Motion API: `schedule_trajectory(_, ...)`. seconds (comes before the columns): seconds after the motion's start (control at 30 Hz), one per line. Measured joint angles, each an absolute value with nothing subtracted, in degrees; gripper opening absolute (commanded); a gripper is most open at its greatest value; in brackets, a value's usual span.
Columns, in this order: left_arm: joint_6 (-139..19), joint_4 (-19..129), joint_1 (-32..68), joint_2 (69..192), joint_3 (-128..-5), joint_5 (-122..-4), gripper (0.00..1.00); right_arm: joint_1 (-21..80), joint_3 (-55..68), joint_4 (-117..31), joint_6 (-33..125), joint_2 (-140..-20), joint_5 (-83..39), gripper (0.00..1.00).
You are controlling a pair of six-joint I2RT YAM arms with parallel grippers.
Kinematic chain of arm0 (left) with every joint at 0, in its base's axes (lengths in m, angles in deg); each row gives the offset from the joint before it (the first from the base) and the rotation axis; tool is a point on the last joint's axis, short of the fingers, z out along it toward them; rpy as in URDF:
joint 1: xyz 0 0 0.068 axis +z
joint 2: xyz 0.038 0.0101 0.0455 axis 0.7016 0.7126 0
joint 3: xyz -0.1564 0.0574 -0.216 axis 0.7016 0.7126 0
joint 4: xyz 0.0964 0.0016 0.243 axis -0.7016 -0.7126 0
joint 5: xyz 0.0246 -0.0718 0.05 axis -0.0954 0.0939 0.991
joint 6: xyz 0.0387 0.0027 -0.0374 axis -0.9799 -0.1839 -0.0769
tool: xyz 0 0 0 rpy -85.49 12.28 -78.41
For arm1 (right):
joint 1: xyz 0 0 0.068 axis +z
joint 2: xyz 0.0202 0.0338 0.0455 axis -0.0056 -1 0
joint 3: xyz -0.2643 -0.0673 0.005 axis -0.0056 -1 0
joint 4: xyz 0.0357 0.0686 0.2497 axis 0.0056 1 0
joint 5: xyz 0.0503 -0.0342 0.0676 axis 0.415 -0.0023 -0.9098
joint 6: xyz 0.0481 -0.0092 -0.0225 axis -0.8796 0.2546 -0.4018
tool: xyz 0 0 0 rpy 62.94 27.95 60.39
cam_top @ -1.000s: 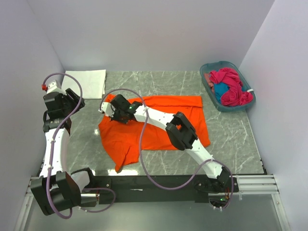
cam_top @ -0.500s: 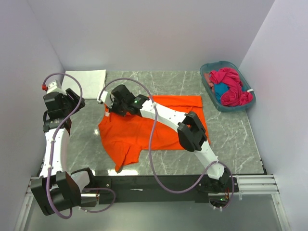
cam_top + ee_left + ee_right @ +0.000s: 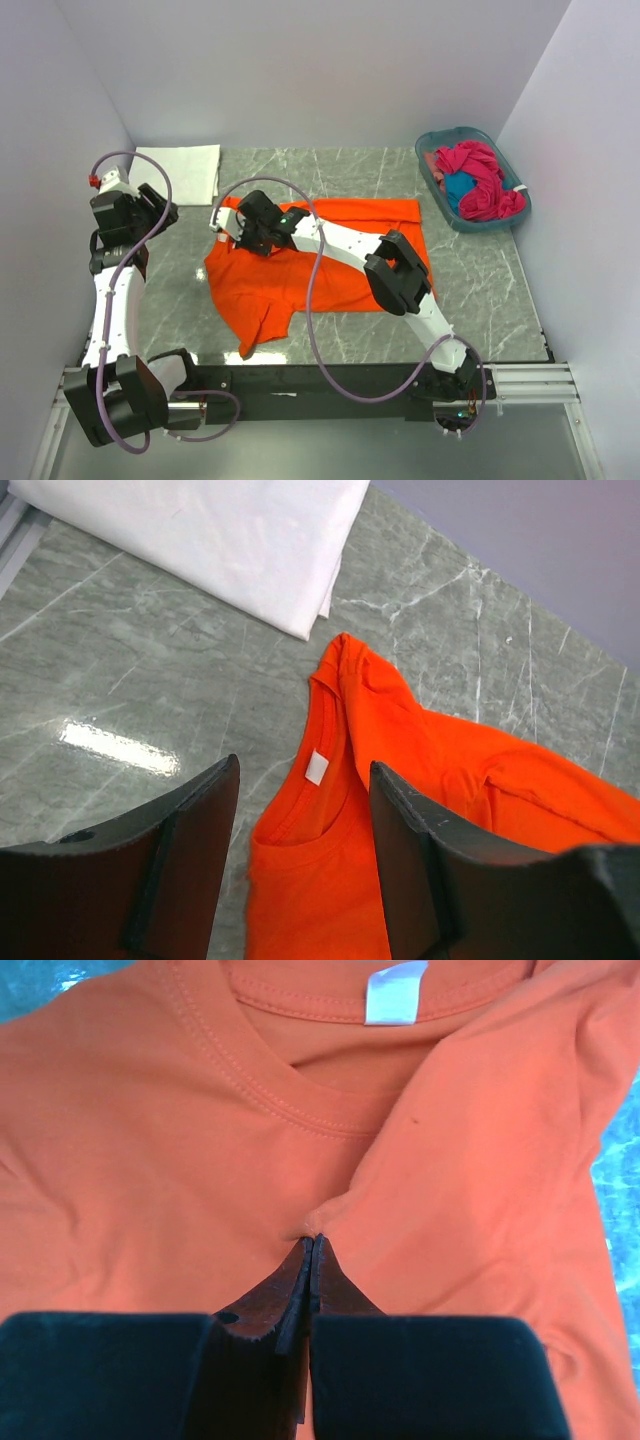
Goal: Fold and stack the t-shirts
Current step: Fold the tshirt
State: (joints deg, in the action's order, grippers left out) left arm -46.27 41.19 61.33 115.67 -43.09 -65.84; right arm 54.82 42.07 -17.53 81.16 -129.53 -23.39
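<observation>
Though mostly flat, orange t-shirt creased below collar, pinched by right gripper; left gripper spread.

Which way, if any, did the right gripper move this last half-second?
Yes: right gripper, pinching the orange t-shirt, drew back nearward, away from the white shirt.

Bright, even overhead light, with soft shadows and hardly any blur.
From above, we see pale glare on the table at 6 o'clock. In the left wrist view we find a white glare streak on it at 9 o'clock, and the left gripper looks soft-focused at 6 o'clock. In the right wrist view the orange t-shirt is sharp, and the edge at 3 o'clock is washed blue.
</observation>
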Motion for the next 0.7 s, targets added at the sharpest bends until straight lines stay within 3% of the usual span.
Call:
schedule_trajectory(0.57, -46.27, 41.19, 61.33, 118.55, -43.09, -67.87, 0.6, 54.82, 41.72, -16.46, 82.69, -128.79, -26.29, 0.01)
schedule_trajectory(0.6, -46.27, 41.17, 61.35, 118.55, -43.09, -68.0, 0.6, 54.82, 41.72, -16.13, 82.85, -128.79, -26.51, 0.06)
schedule_trajectory(0.63, -46.25, 41.17, 61.35, 118.58, -43.09, -68.15, 0.61, 54.82, 41.72, -15.7, 82.89, -128.79, -26.69, 0.24)
schedule_trajectory(0.7, -46.25, 41.21, 61.33, 118.66, -43.09, -68.46, 0.6, 54.82, 41.72, -15.0, 83.41, -128.79, -27.06, 0.28)
